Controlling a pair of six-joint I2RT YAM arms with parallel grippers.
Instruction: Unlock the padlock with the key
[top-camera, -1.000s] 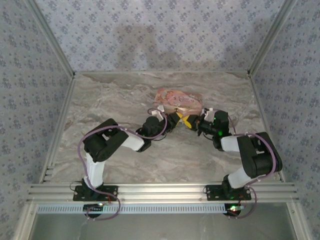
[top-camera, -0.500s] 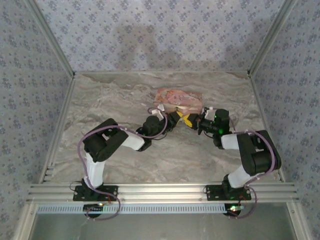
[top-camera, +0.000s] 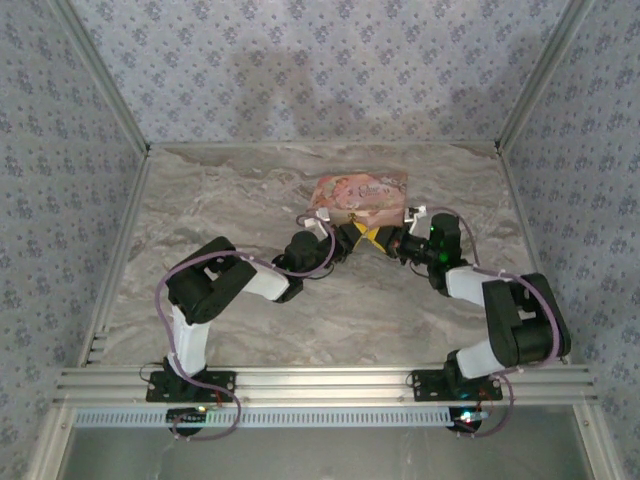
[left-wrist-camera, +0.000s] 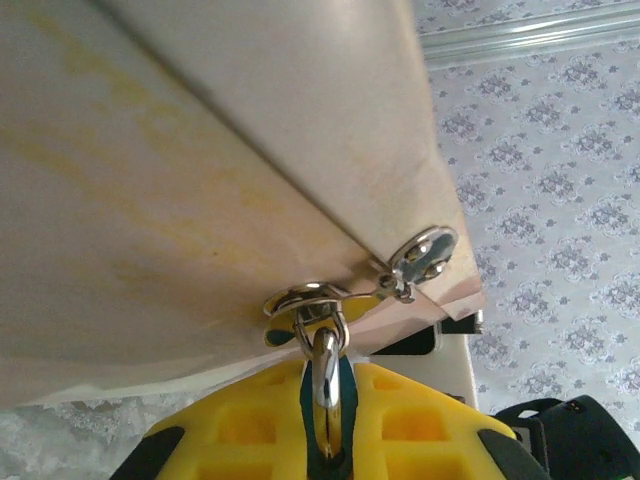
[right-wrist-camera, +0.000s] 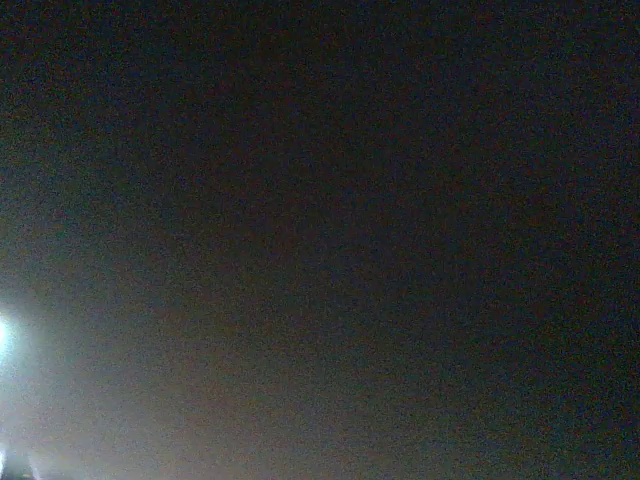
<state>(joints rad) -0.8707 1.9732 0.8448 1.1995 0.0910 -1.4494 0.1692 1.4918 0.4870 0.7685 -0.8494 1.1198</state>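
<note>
In the left wrist view a silver padlock shackle (left-wrist-camera: 325, 368) hangs through a metal staple ring (left-wrist-camera: 300, 298) on a cream-sided box (left-wrist-camera: 200, 150). My left gripper (left-wrist-camera: 325, 405) is shut on the shackle between its yellow fingers (left-wrist-camera: 230, 420); the lock's body is hidden. From above, the left gripper (top-camera: 348, 238) and right gripper (top-camera: 388, 243) meet tip to tip just in front of the pink patterned box (top-camera: 358, 192). The right wrist view is nearly black, so its jaws and the key are hidden.
A silver latch plate (left-wrist-camera: 420, 255) sits on the box corner beside the staple. The marble table (top-camera: 250, 190) is walled by patterned panels and aluminium rails (top-camera: 320, 380). Both arms' elbows stand raised out toward the left and right sides of the table.
The right gripper has turned a little but stayed in about the same place. The pink box has turned and now looks flatter and more rectangular. The left arm has barely moved.
</note>
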